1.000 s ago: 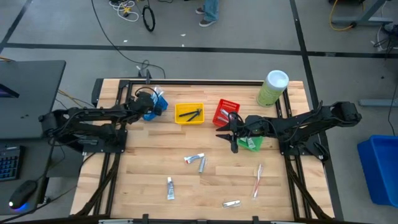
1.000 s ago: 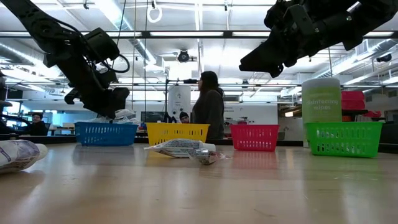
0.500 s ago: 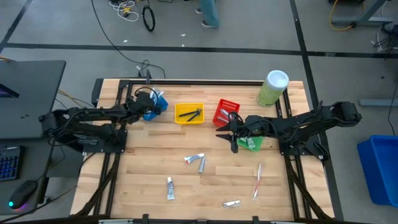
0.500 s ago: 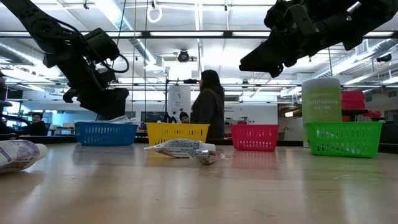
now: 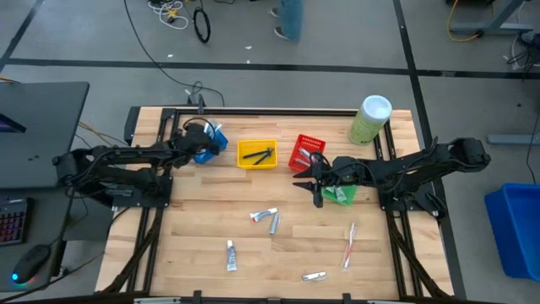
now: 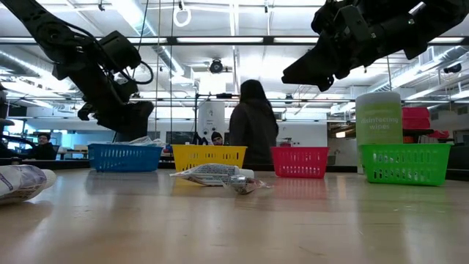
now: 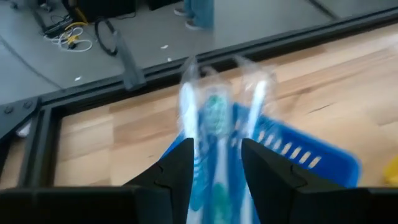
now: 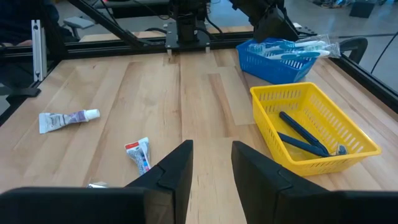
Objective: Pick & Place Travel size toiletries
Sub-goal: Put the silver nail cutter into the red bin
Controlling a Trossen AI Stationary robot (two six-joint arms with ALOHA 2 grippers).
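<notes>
Toothbrushes [image 8: 292, 47] heaped in blue bin [image 8: 273, 65]; left end effector [image 7: 216, 163] parted above, seemingly empty; yellow bin [image 8: 311, 124] beside.

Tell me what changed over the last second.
The left end effector opened over the blue bin, releasing the toothbrushes there. Beyond the table, a person stepped right. The right end effector kept hovering near the red bin; the tubes stayed put.

wooden desk [image 5: 211, 253], black frame. far side: blue bin [image 5: 213, 142], yellow bin [image 5: 256, 154], red bin [image 5: 307, 153], green bin [image 5: 342, 195], canister [image 5: 369, 120]. near side: tubes [image 5: 265, 217], lone tube [image 5: 230, 255], toothbrush [image 5: 349, 243], small tube [image 5: 314, 275], all lying flat.
</notes>
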